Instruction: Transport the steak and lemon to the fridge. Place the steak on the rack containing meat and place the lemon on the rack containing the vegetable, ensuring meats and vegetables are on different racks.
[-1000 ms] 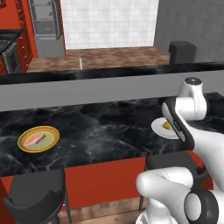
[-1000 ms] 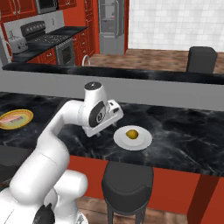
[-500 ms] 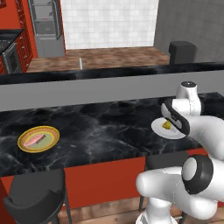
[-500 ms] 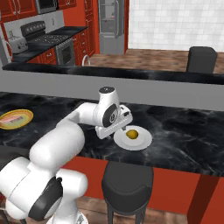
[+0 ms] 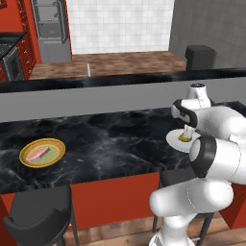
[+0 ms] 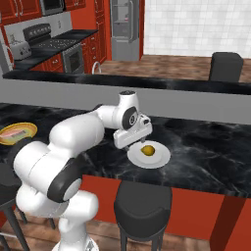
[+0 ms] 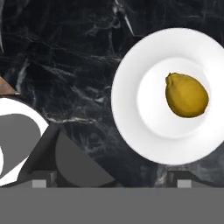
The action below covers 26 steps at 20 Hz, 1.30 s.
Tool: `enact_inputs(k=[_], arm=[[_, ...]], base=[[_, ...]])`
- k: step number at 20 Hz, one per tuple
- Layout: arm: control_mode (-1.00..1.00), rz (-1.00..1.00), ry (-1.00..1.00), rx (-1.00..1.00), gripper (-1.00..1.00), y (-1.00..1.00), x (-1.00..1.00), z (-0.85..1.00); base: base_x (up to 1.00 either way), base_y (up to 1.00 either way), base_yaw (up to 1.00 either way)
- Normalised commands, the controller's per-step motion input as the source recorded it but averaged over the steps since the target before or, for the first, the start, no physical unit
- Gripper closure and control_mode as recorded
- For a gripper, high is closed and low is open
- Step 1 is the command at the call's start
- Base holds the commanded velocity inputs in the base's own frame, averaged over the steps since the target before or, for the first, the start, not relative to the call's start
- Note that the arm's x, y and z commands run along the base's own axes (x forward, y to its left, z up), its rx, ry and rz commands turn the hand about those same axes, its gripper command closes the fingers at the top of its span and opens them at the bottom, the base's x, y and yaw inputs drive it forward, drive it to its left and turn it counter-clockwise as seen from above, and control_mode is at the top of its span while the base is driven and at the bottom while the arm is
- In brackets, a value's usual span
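Note:
The yellow lemon (image 7: 187,95) lies on a white plate (image 7: 127,100) on the black marble counter. My gripper (image 7: 113,181) hangs open just above the counter, pointing down, with the lemon (image 6: 147,150) off to one side of its fingers and nothing between them. From the base, the gripper (image 6: 131,146) sits at the plate's (image 6: 159,159) left edge. The pink steak (image 5: 38,153) rests on a yellow plate (image 5: 55,144) far left on the same counter. The tall grey fridge (image 6: 125,22) stands at the back of the kitchen with its front open, so its racks are visible.
A raised grey ledge (image 5: 96,96) runs along the counter's far side. Black stools (image 5: 41,214) (image 6: 142,206) stand under the counter's near edge. A stove (image 6: 54,44) and red cabinets line the far left wall.
The hand has swung from a tilted pose above the counter down over the white plate's edge and now points straight down. Its jaws stayed open; lemon and steak have not moved.

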Motion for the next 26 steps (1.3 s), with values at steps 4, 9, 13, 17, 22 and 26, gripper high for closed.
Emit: enact_inputs(k=[4,9,13,17,22,26], arm=[[-1.00,0.04,0.12,0.04,-1.00,-0.12,0.25,-0.27],[-1.00,0.05,0.08,0.07,-1.00,-0.21,0.19,-0.29],[-1.00,0.03,0.03,0.06,-1.00,-0.18,0.12,-0.29],[-1.00,0.03,0.00,0.01,-1.00,-0.02,0.20,-0.25],[-1.00,0.00,0.00,0.03,-1.00,0.00,0.30,-0.24],[-1.00,0.00,0.00,0.03,-1.00,0.00,0.29,-0.14]], base=[[0.00,0.00,0.00],[0.00,0.00,0.00],[0.00,0.00,0.00],[0.00,0.00,0.00],[0.00,0.00,0.00],[0.00,0.00,0.00]])
